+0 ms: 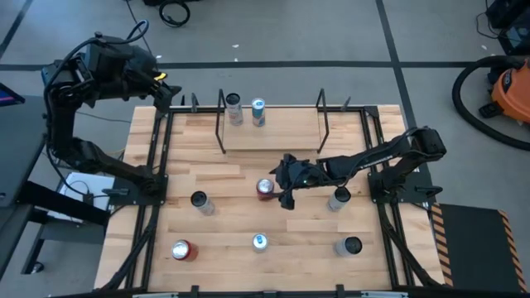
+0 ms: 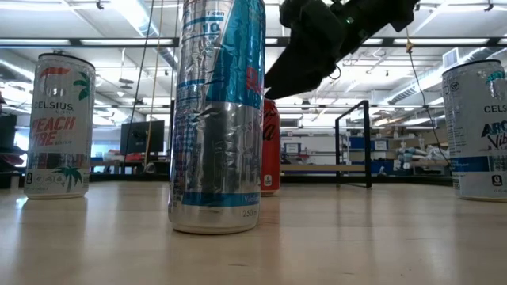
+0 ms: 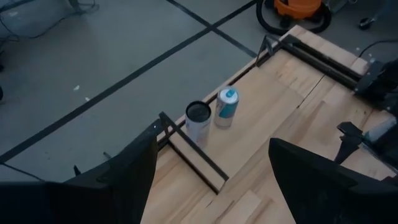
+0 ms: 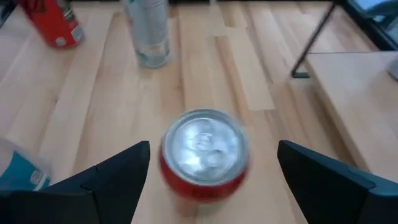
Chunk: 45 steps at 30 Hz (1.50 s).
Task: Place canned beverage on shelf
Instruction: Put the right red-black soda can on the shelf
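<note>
A red can (image 4: 204,155) stands upright on the tabletop in front of the shelf (image 1: 273,132). My right gripper (image 4: 212,147) is open just above and to the right of the can. Its fingers hang a little above the can's top without touching it. In the low view the gripper (image 2: 317,47) hangs above the red can (image 2: 271,146). Two cans (image 1: 234,108) (image 1: 258,110) stand on the shelf's wooden board. My left gripper (image 3: 211,146) waits open, raised over the table's far left corner (image 1: 161,87).
Several more cans stand upright on the table: a dark-topped one (image 1: 200,201), a red one (image 1: 184,250), a blue one (image 1: 260,242), and two under the right arm (image 1: 338,199) (image 1: 351,246). The blue-and-silver can (image 2: 215,119) fills the low view's foreground. Black frame rails (image 1: 157,190) line both sides.
</note>
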Motion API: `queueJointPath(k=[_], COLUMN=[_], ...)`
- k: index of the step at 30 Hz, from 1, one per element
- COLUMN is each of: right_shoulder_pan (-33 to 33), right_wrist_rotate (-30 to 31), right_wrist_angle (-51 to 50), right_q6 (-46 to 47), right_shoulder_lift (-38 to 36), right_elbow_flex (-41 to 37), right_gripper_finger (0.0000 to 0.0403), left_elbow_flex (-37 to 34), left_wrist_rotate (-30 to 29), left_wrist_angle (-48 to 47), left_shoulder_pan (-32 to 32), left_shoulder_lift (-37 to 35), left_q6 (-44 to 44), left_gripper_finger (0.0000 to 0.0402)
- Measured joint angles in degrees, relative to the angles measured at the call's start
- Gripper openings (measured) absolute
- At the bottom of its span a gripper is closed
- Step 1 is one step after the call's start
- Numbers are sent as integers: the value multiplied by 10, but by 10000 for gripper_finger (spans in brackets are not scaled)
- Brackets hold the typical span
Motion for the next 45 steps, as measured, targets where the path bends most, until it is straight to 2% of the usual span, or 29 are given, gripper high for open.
queueJointPath(k=[3, 8, 23, 40, 45], right_shoulder_pan=[3, 9, 6, 3, 3], right_wrist_rotate=[-13, 15, 8, 23, 24], right_wrist_angle=[12, 17, 44, 66, 69], right_q6=[-12, -25, -17, -12, -12], right_shoulder_lift=[10, 21, 48, 86, 96], right_elbow_flex=[0, 0, 1, 0, 0], right_gripper_finger=[364, 364, 364, 364, 353], left_elbow_flex=[-42, -124, -305, -534, -611], left_wrist_rotate=[0, 0, 0, 0, 0], left_wrist_angle=[0, 22, 98, 231, 288], left_shoulder_pan=[0, 0, -13, -23, -23], left_shoulder_lift=[-18, -49, -107, -249, -297], left_q6=[-1, -12, 2, -12, -12], left_gripper_finger=[311, 311, 311, 311, 311])
